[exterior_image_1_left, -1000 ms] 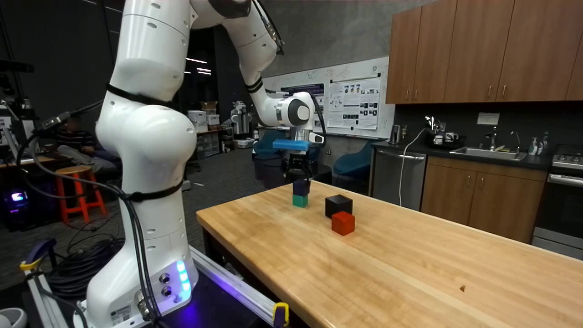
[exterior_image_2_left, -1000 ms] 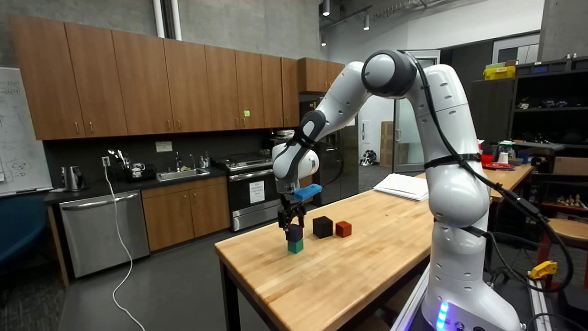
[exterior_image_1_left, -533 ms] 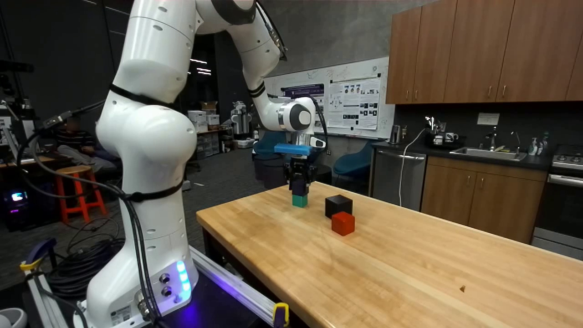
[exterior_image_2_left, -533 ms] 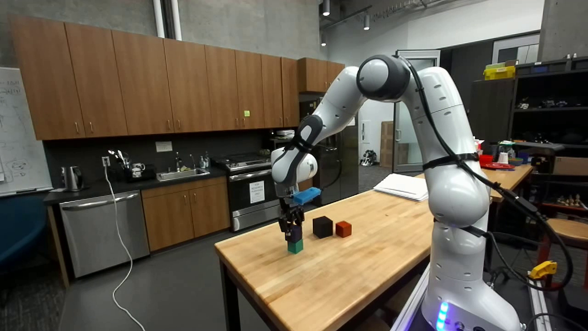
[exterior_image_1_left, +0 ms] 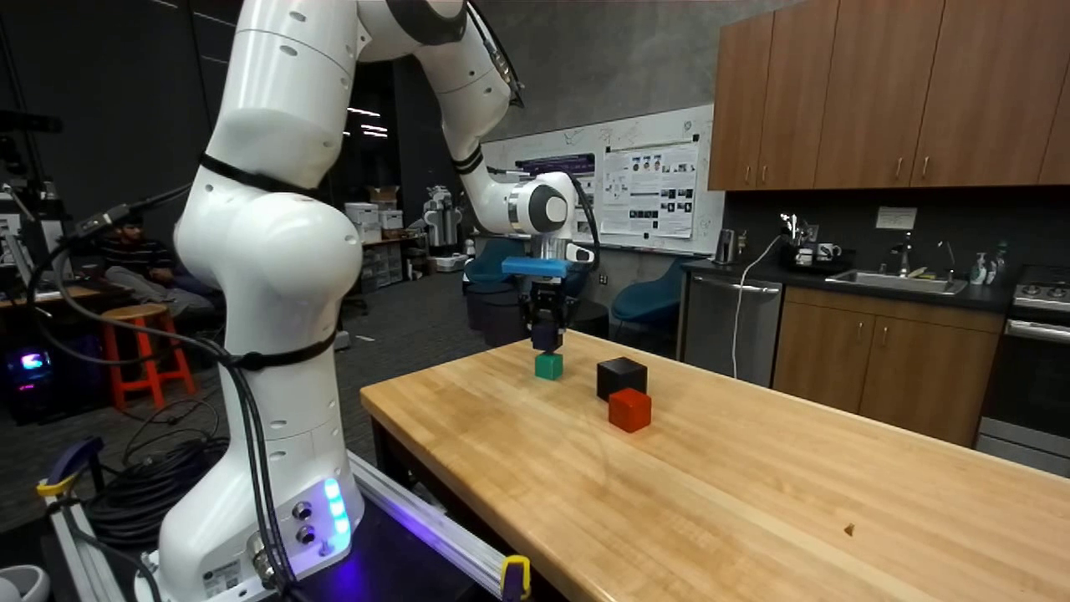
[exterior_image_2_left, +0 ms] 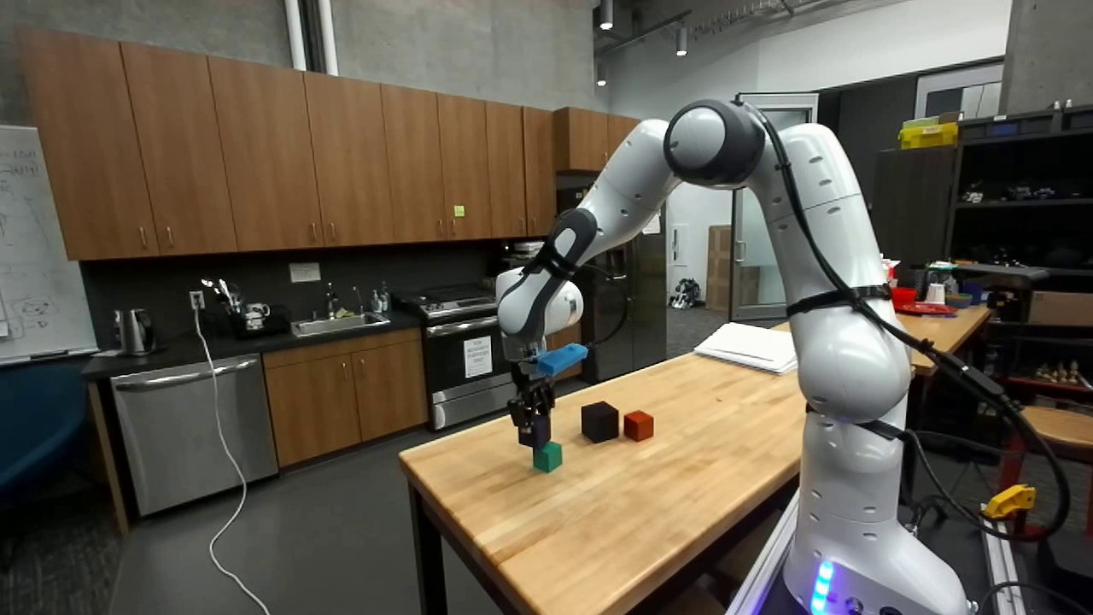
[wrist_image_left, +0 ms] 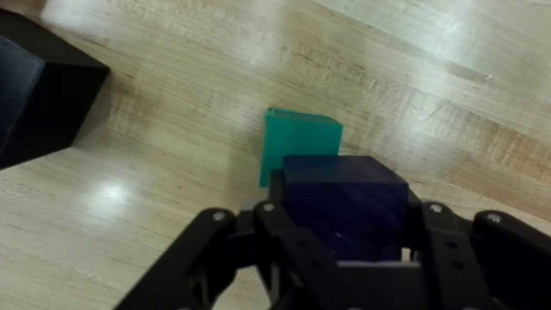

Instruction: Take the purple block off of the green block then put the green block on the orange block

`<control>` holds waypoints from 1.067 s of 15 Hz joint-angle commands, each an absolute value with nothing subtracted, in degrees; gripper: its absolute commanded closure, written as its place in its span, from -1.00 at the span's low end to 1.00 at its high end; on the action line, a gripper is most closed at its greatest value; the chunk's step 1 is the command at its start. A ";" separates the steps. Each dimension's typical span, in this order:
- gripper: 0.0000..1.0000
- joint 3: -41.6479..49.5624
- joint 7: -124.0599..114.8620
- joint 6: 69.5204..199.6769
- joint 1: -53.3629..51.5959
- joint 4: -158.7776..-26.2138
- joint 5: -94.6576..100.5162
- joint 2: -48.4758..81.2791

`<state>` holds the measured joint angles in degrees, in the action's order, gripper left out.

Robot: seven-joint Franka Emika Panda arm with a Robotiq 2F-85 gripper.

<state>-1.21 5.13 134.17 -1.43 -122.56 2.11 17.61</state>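
My gripper point(wrist_image_left: 344, 185) is shut on the purple block point(wrist_image_left: 346, 219), with a finger against each of two opposite sides. That dark block hangs a little above the green block point(exterior_image_1_left: 548, 366), shifted to one side of it in an exterior view point(exterior_image_2_left: 535, 433). In the wrist view the purple block covers part of the green block point(wrist_image_left: 301, 137), which rests on the table. The orange block point(exterior_image_1_left: 629, 410) sits on the table as well, in both exterior views; the wrist view does not include it.
A larger black block point(exterior_image_1_left: 621, 379) stands on the wooden table point(exterior_image_1_left: 710, 502) right by the orange block, and its corner shows in the wrist view. The table's end edge lies close to the gripper. White sheets point(exterior_image_2_left: 747, 347) lie farther along the table.
The gripper came down around the purple block and shut on it. Then it rose and moved sideways, taking the purple block off the green one, which shifted very slightly.
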 commanded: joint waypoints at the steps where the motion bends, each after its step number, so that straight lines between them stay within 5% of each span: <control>1: 0.41 -1.57 4.22 134.12 -2.29 -121.82 3.21 17.20; 16: 0.41 -1.13 4.76 132.47 -3.31 -105.30 5.08 30.33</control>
<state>-1.75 5.10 134.26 -3.28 -109.43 3.39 26.95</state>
